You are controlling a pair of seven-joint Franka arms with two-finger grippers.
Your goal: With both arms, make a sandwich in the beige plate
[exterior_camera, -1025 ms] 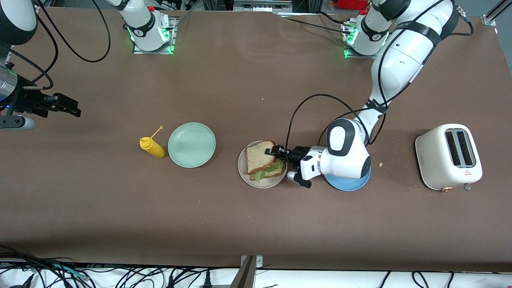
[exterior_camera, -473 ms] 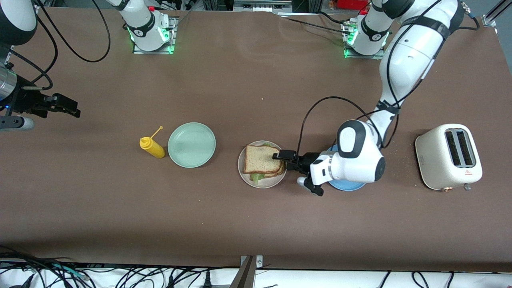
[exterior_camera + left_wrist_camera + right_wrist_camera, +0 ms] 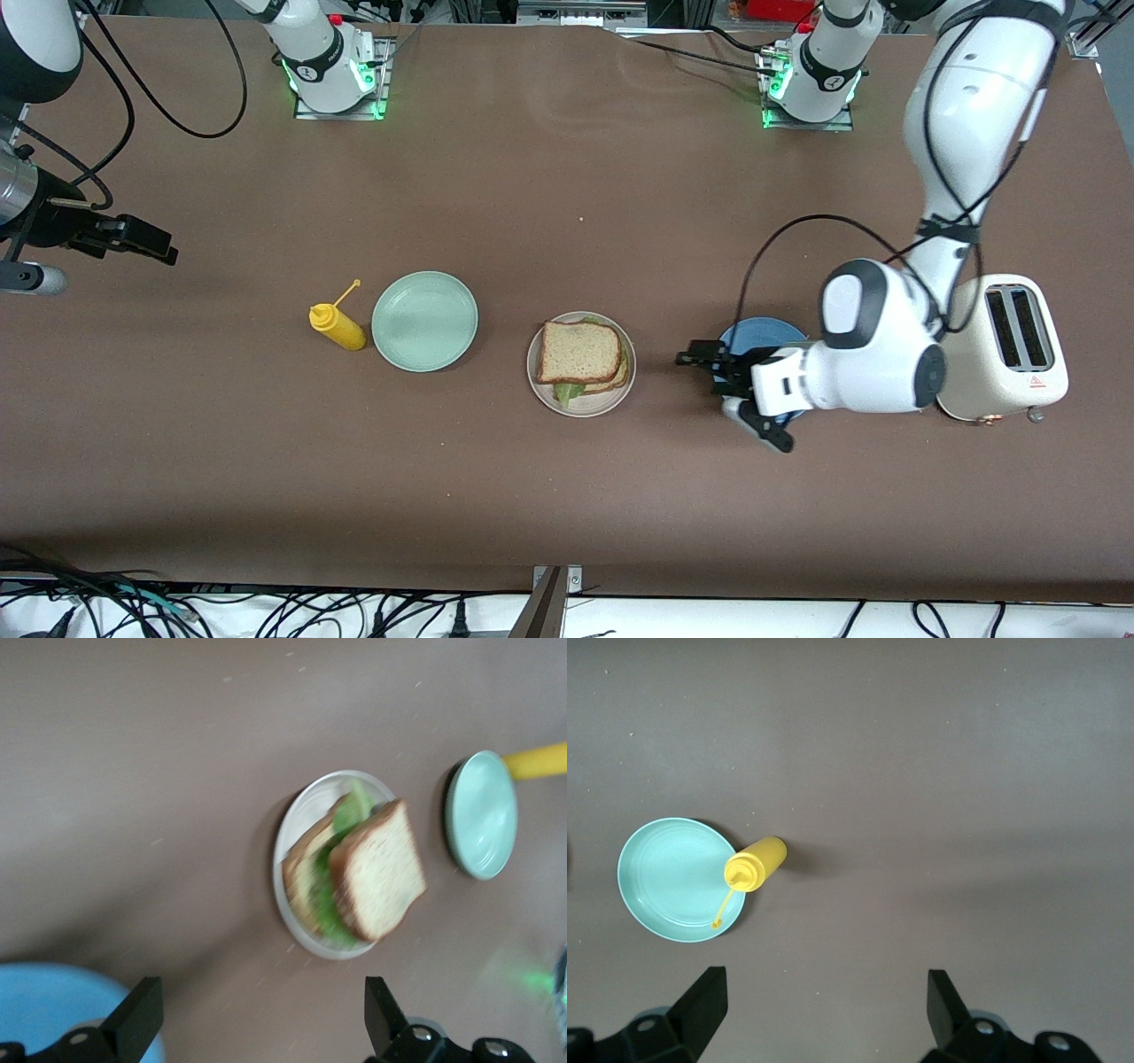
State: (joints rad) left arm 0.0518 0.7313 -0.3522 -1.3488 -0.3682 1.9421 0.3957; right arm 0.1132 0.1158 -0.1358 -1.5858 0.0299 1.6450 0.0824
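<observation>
The sandwich (image 3: pixel 580 353) lies on the beige plate (image 3: pixel 542 385) mid-table: two tan bread slices with green lettuce between them, the top slice flat. In the left wrist view the sandwich (image 3: pixel 376 873) sits on the beige plate (image 3: pixel 288 828), apart from the fingers. My left gripper (image 3: pixel 691 358) hangs open and empty over the table at the edge of the blue plate (image 3: pixel 764 331), pointing at the sandwich. Its jaws stand wide in its own view (image 3: pixel 261 1005). My right gripper (image 3: pixel 152 245) waits open and empty at the right arm's end of the table (image 3: pixel 824 992).
A mint-green plate (image 3: pixel 425 321) and a yellow squeeze bottle (image 3: pixel 337 326) lie beside the beige plate, toward the right arm's end. A white toaster (image 3: pixel 997 346) stands beside the blue plate, close to the left arm's wrist. Crumbs dot the table near it.
My left gripper opened and let go of the top bread slice, which dropped flat onto the lettuce. The left arm then drew back from the beige plate to the blue plate.
</observation>
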